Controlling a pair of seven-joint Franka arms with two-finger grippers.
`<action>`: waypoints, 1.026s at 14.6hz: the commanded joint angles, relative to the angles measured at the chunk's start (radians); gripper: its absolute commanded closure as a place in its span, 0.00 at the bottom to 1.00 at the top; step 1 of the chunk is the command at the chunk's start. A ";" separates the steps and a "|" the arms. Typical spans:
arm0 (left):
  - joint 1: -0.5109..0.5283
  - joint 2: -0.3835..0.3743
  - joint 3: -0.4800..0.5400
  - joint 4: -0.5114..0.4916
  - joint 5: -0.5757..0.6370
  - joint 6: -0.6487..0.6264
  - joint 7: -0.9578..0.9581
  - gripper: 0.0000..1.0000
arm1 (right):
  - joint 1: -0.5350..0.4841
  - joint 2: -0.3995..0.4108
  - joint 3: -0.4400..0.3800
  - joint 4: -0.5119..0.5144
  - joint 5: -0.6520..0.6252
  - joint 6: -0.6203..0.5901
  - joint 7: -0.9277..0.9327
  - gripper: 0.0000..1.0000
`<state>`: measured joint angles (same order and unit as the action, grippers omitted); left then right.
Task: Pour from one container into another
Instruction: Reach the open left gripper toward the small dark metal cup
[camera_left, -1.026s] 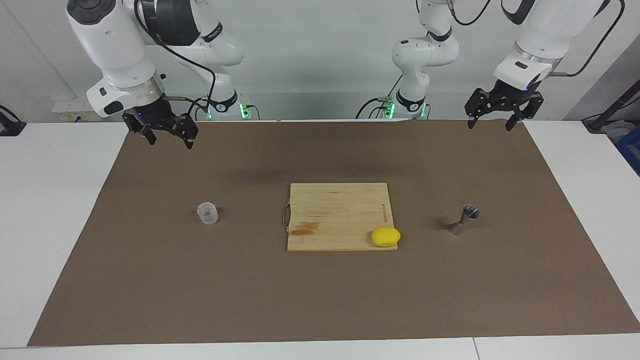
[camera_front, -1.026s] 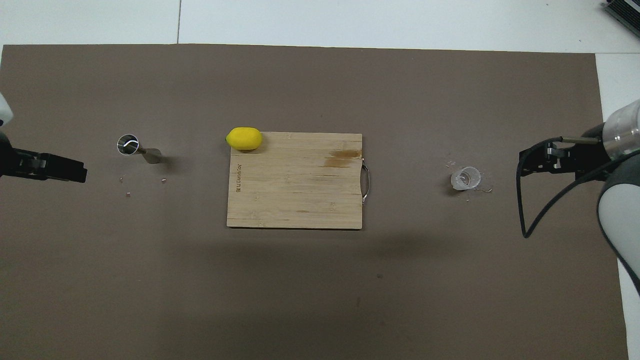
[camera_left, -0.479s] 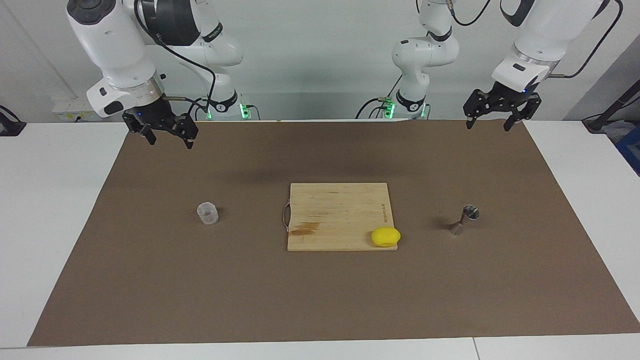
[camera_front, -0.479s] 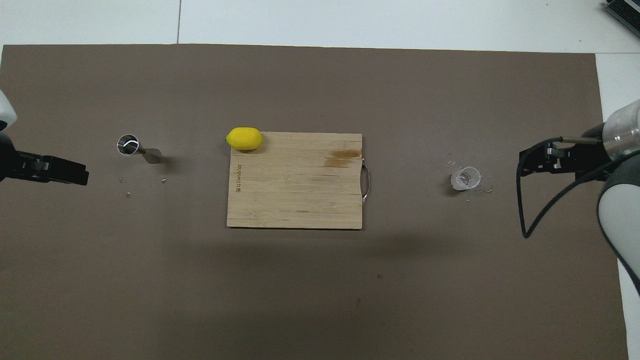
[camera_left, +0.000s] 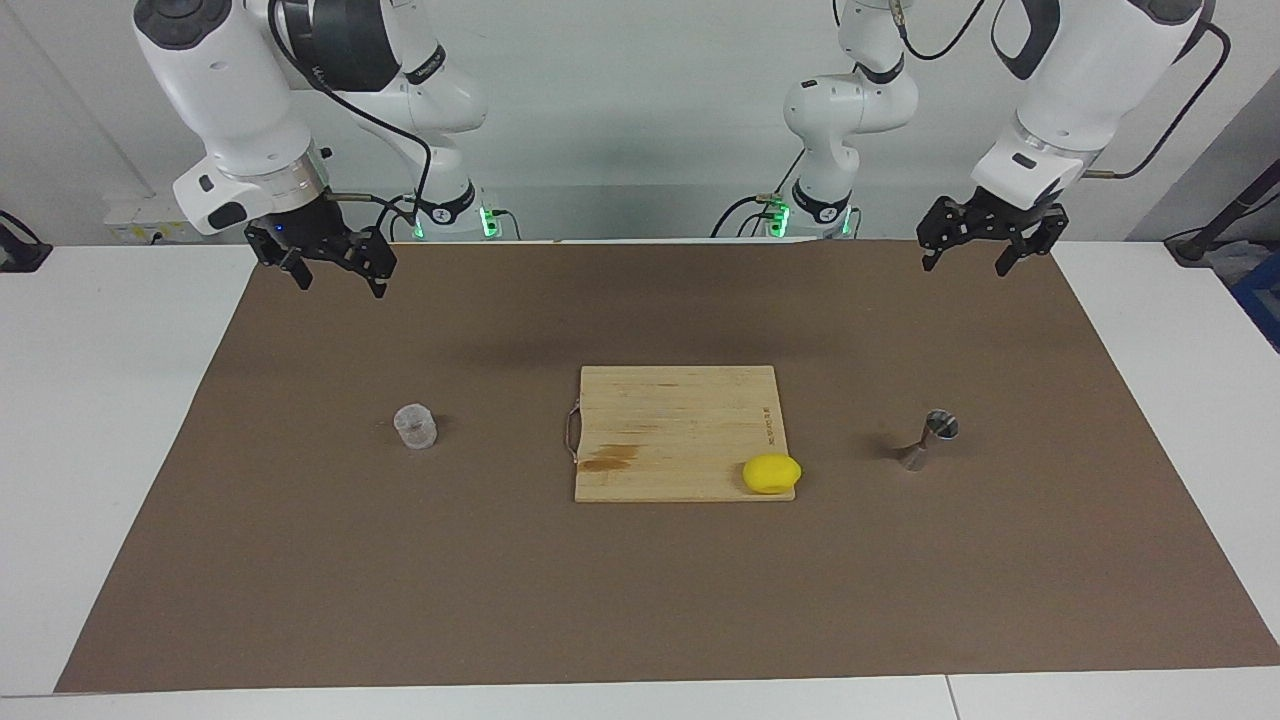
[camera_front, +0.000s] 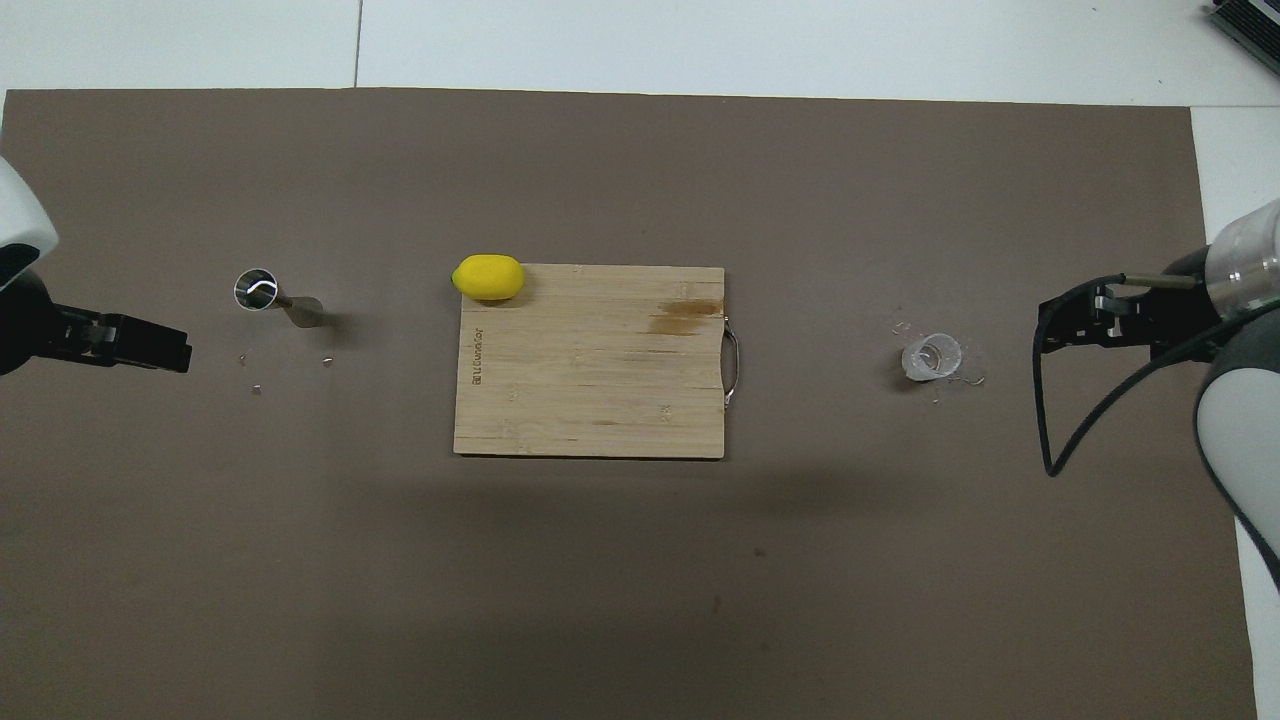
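The small clear glass cup stands on the brown mat toward the right arm's end of the table. The steel hourglass jigger stands on the mat toward the left arm's end, its mouth up. My right gripper hangs open and empty above the mat's edge by the robots, well apart from the cup. My left gripper is likewise open and empty, raised over the mat's edge at its own end, clear of the jigger.
A wooden cutting board with a metal handle lies in the middle of the mat. A yellow lemon sits on the board's corner toward the jigger. Tiny specks lie on the mat beside the cup and the jigger.
The left arm has swung its gripper a little toward the table's middle and slightly lower. The right arm, the cup and the jigger have not moved.
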<state>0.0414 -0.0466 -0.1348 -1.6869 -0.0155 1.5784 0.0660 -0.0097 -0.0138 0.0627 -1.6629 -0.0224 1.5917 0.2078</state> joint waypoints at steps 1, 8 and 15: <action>-0.005 0.060 0.012 0.027 -0.009 -0.064 -0.078 0.00 | -0.012 -0.020 0.006 -0.023 0.001 0.013 0.001 0.00; 0.052 0.255 0.061 0.196 -0.158 -0.193 -0.464 0.00 | -0.012 -0.020 0.006 -0.023 0.001 0.013 0.001 0.00; 0.195 0.257 0.063 0.037 -0.398 0.032 -0.993 0.00 | -0.012 -0.020 0.006 -0.023 0.001 0.013 0.001 0.00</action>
<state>0.2059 0.2221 -0.0667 -1.5824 -0.3380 1.5336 -0.7747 -0.0097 -0.0138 0.0627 -1.6629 -0.0224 1.5917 0.2077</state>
